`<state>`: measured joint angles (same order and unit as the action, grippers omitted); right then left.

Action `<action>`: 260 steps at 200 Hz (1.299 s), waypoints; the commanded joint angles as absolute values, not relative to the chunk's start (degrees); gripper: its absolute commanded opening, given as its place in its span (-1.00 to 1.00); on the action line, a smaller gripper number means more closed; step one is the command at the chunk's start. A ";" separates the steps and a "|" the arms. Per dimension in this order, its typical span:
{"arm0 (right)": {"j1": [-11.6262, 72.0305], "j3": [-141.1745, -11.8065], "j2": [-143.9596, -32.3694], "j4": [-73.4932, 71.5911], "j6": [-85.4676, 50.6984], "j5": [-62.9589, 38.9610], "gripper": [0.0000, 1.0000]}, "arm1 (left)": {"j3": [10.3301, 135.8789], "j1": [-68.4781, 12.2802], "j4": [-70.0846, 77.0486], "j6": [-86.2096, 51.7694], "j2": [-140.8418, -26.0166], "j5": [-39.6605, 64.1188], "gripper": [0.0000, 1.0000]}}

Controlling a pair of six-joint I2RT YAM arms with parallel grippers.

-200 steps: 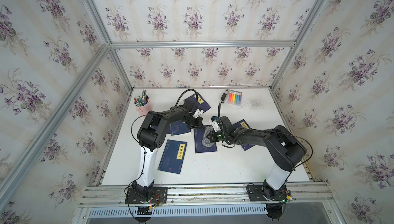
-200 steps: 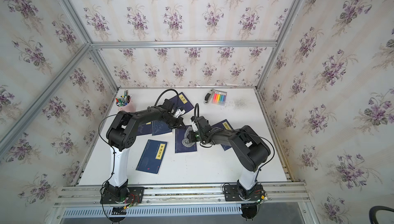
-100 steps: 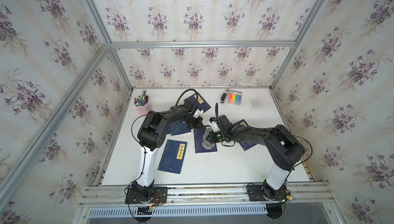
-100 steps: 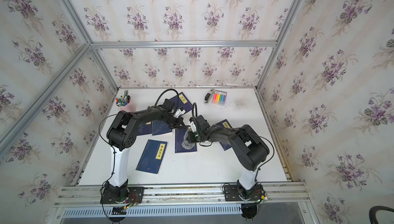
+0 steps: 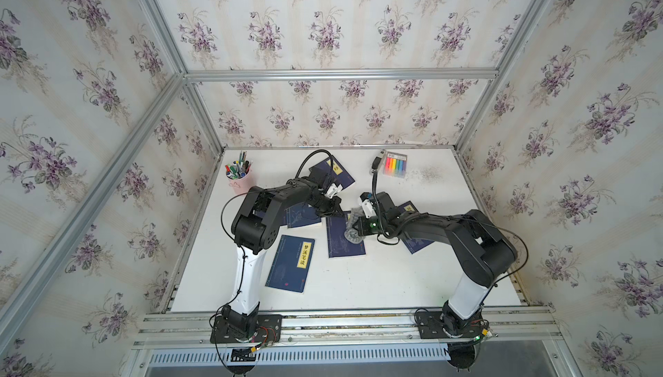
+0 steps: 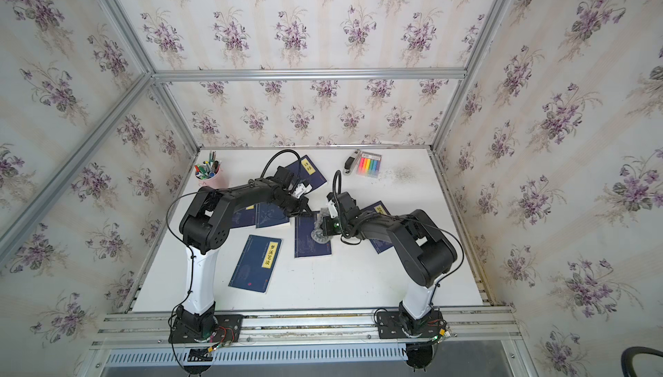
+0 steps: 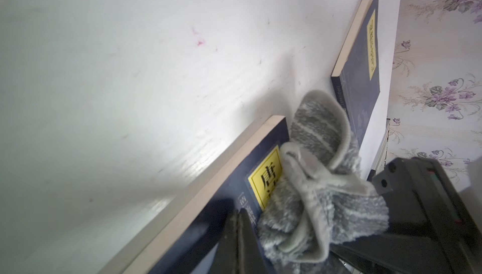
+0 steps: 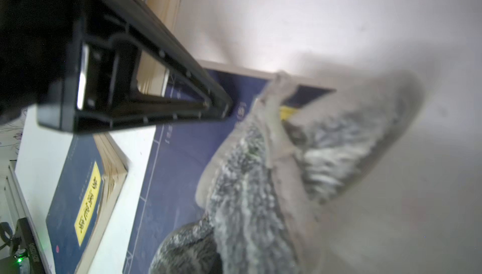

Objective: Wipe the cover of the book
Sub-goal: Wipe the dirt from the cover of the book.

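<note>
mid-wipe, by the look: pressing the grey cloth [image 5: 351,237], clenched in the right gripper [image 5: 358,226], onto the blue book [image 5: 341,249] at mid-table, apparently pinned by the closed left gripper [image 5: 335,208] (empty). next: sweeping the near half without shifting it. catching the yellow label [image 7: 264,181] from wrist views only.
</note>
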<state>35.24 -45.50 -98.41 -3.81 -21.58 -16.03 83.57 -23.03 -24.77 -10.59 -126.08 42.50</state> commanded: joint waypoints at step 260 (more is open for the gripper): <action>36.68 -52.48 -87.17 14.16 -18.47 -6.06 -1.00 | 82.55 -23.54 -29.84 -9.60 -128.02 27.42 -1.00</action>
